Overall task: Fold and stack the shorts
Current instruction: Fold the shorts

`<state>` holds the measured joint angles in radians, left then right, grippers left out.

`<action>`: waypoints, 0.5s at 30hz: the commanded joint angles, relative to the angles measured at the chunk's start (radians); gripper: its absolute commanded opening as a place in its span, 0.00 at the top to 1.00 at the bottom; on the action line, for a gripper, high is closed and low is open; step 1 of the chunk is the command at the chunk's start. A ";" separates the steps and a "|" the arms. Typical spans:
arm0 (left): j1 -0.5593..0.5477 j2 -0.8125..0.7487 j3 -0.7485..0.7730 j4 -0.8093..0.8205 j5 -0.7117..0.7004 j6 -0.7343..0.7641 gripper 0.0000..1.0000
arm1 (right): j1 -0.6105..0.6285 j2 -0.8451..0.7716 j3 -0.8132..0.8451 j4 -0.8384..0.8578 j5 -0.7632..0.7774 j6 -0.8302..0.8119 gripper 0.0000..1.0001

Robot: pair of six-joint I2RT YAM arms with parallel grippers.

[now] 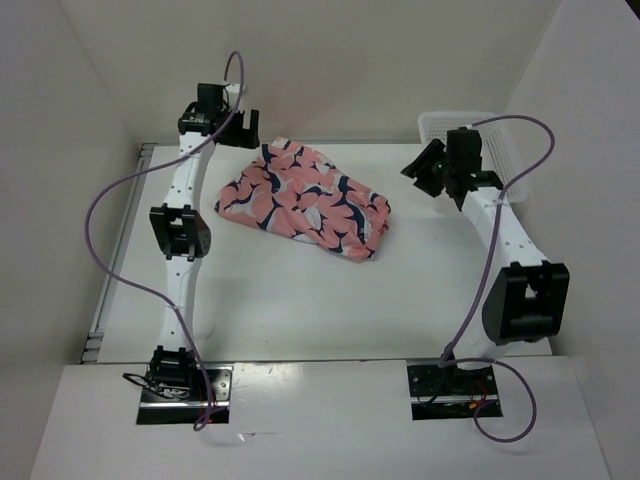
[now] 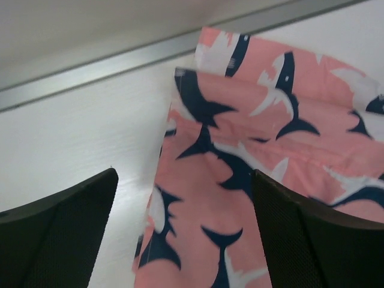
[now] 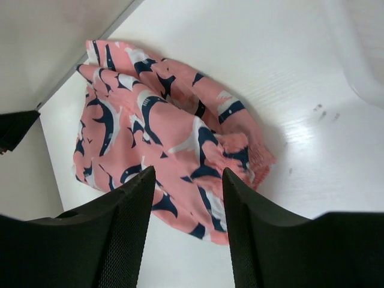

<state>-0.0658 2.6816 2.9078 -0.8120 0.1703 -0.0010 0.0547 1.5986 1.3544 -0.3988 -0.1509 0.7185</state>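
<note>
1. Black, mesh-textured fingers (image 2: 60, 234) of the left pincer (image 2: 185, 180) stand wide apart and hold nothing; a folded edge of the shorts (image 2: 252, 138) lies just below and ahead of the gap.
2. Right pincer (image 3: 189, 174): jaws parted to a moderate gap, empty, raised off the cloth; the shorts lie beyond and below its tips, apart from them.
3. Shorts, salmon-pink with navy and white shapes: a loosely folded, rumpled heap between the two pincers, nearer the left one; judged light, soft and limp, not fragile, likely to sag and shed its layers when lifted; the best hold is probably the puckered, gathered edge facing the right pincer, or a folded corner beneath the left one, pinched through all layers.
4. Table (image 1: 300, 310): white, smooth and matt; judged low in grip, so the cloth may slide if pushed; a flat layer calls for fingertips pressed close to the surface.
5. Surroundings: a metal rail (image 2: 120, 60) runs just past the left pincer; a white mesh basket (image 1: 450, 118) sits beyond the right pincer; white walls (image 1: 400, 60) close in on three sides; working room lies behind both pincers, toward the arm bases.
</note>
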 commanded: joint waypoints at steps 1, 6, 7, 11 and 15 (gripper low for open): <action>0.098 -0.172 -0.105 -0.097 0.057 0.001 0.00 | 0.007 -0.149 -0.049 -0.089 0.109 -0.054 0.45; 0.127 -0.334 -0.541 -0.095 0.148 0.001 0.00 | 0.149 -0.168 -0.345 -0.049 0.045 0.005 0.37; 0.136 -0.368 -0.626 -0.057 0.162 0.001 0.00 | 0.172 -0.155 -0.377 -0.025 0.028 0.040 0.36; 0.118 -0.503 -0.938 0.138 0.193 0.001 0.00 | 0.296 -0.077 -0.443 0.133 -0.033 0.085 0.22; 0.118 -0.441 -0.955 0.139 0.146 0.001 0.00 | 0.332 0.012 -0.384 0.196 -0.033 0.073 0.21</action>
<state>0.0711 2.2383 1.9541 -0.7647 0.2951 -0.0044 0.3733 1.6051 0.9092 -0.3428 -0.1799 0.7750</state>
